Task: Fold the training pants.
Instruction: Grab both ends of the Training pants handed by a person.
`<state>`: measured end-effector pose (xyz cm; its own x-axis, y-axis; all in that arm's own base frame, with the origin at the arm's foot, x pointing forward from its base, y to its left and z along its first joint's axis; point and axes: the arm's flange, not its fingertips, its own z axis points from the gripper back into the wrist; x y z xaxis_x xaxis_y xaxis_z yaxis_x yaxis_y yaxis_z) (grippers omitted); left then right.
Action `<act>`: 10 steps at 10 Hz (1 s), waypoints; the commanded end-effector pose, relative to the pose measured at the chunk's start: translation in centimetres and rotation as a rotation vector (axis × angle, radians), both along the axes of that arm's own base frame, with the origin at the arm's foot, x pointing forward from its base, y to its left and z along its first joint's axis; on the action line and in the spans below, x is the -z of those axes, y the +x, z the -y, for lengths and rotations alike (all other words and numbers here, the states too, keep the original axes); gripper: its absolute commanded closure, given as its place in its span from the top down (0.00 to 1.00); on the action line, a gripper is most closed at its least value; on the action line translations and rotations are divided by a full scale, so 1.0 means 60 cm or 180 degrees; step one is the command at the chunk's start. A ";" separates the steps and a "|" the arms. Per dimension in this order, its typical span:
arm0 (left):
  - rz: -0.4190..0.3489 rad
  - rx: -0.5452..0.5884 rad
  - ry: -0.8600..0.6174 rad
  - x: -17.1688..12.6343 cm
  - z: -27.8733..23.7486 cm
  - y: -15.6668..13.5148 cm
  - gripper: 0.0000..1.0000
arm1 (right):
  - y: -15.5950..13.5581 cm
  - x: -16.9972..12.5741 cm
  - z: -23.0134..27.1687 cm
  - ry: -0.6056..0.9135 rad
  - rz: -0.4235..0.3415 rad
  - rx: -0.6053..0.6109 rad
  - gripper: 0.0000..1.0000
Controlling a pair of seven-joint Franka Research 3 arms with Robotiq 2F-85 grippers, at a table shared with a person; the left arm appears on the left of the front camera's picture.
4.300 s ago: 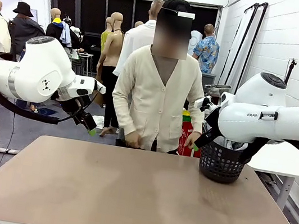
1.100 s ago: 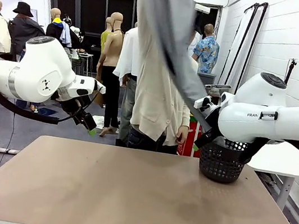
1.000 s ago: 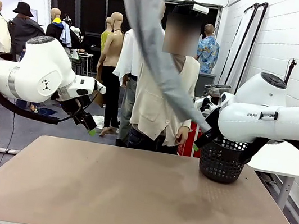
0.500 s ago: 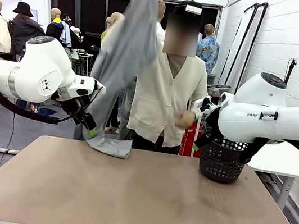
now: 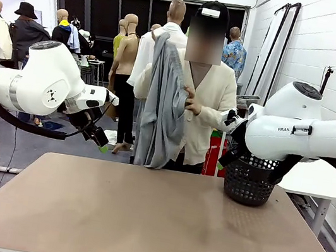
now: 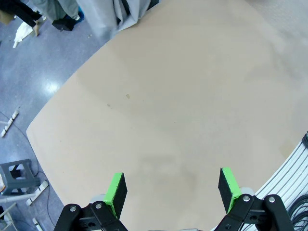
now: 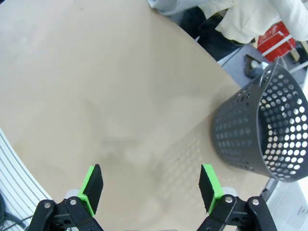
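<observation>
Black capital letters reading "FRAN", with the rest of the word hidden, stand on the white shell of the right robot arm (image 5: 284,130) in the front view; nothing else is legible.

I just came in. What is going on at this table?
A person at the far side holds up the grey training pants, which hang down to about the far edge of the table. The left gripper and the right gripper are open, hold nothing and hover above the tabletop. A black perforated basket stands at the far right. Folding has not begun.
</observation>
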<state>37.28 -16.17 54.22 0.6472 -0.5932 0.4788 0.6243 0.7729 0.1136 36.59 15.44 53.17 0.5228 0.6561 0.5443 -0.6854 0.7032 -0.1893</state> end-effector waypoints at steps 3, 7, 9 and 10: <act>-0.0006 -0.0003 0.0000 0.001 -0.001 0.001 1.00 | 0.000 0.000 0.001 0.0008 -0.0003 -0.0002 1.00; -0.0006 -0.0003 0.0000 0.001 -0.001 0.001 1.00 | 0.000 0.000 0.001 0.0008 -0.0003 -0.0002 1.00; -0.0006 -0.0003 0.0000 0.001 -0.001 0.001 1.00 | 0.000 0.000 0.001 0.0008 -0.0003 -0.0002 1.00; -0.0006 -0.0003 0.0000 0.001 -0.001 0.001 1.00 | 0.000 0.000 0.001 0.0008 -0.0003 -0.0002 1.00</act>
<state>37.28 -16.17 54.22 0.6472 -0.5932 0.4788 0.6243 0.7729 0.1136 36.59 15.44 53.17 0.5228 0.6561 0.5443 -0.6854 0.7032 -0.1893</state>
